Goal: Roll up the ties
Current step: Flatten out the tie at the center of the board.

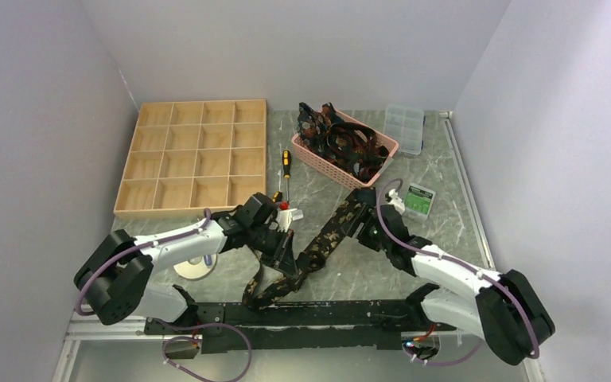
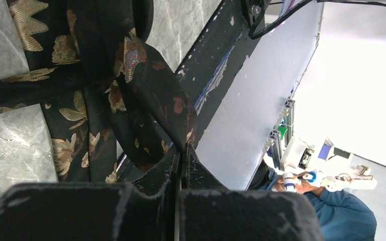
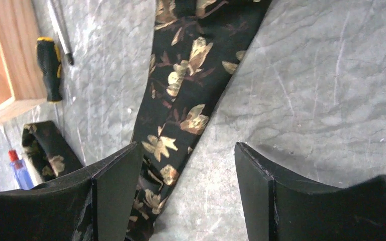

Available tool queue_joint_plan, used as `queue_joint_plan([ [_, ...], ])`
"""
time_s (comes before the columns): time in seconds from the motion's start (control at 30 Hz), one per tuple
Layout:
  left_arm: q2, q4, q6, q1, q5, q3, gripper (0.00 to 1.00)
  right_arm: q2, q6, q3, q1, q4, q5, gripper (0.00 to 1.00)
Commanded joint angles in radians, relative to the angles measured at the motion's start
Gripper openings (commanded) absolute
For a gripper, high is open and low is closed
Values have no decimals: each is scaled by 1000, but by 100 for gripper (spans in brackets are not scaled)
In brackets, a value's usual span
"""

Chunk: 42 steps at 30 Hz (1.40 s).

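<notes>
Plain pale walls [image 1: 286,48] enclose the grey, marble-patterned table [image 1: 465,215] on three sides under soft, even light. A black rail [image 1: 318,312] runs along its near edge.

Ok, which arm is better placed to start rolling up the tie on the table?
Left: the left jaws are pinched shut on a fold of the tie, so it could probably start turning the roll. The right jaws stand open over the flat stretch, holding nothing.
</notes>
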Motion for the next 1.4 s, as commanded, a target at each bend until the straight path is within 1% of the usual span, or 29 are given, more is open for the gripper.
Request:
queue_joint_plan([
  [0.0, 13, 34, 25, -4, 18, 20, 3, 102, 42, 95, -14, -2, 55, 72],
  [0.07, -8, 46, 19, -6, 6, 6, 3, 191, -5, 169, -9, -44, 88, 71],
  [0.13, -29, 40, 17, -9, -17, 1, 3, 278, -36, 225, -6, -111, 130, 69],
  [0.2, -39, 32, 18, -12, -31, -2, 3, 370, -48, 258, -10, -152, 160, 64],
  [0.23, -40, 29, 19, -15, -31, -2, 3, 403, -51, 270, -13, -170, 176, 59],
  [0.27, -39, 20, 22, -19, -33, 1, 3, 435, -50, 281, -19, -186, 184, 53],
  [0.37, -37, -24, 42, -27, -51, 19, 3, 492, -47, 281, -62, -198, 175, 29],
  [0.4, -39, -42, 50, -29, -54, 28, 3, 502, -45, 273, -84, -193, 159, 19],
  [0.47, -48, -80, 75, -29, -60, 53, 3, 506, -42, 247, -141, -177, 126, 3],
  [0.5, -51, -95, 86, -29, -65, 67, 3, 501, -51, 231, -171, -155, 93, 0],
  [0.53, -49, -106, 99, -29, -68, 83, 3, 487, -41, 220, -193, -140, 74, 0],
  [0.63, -21, -129, 121, -29, -68, 138, 3, 414, -18, 208, -206, -151, 106, 0],
  [0.77, 32, -91, 121, -29, -36, 179, 3, 281, -6, 223, -239, -223, 205, 0],
  [0.83, 66, -73, 123, -29, -15, 205, 3, 222, -2, 229, -274, -242, 233, 0],
  [0.9, 98, -93, 142, -29, 5, 245, 3, 183, -8, 248, -307, -264, 253, 0],
  [0.97, 107, -180, 190, -29, -1, 310, 3, 152, -17, 271, -331, -285, 281, 0],
  [1.03, 79, -338, 250, -29, -40, 390, 3, 134, -36, 292, -358, -291, 287, 0],
  [1.17, -63, -568, 328, -24, -197, 516, 3, 88, -71, 311, -384, -301, 309, 0],
  [1.27, -207, -635, 345, -11, -316, 631, 3, 62, -91, 308, -401, -296, 303, 0],
  [1.37, -257, -737, 365, -9, -394, 820, 3, 49, -104, 287, -407, -281, 285, 0],
])
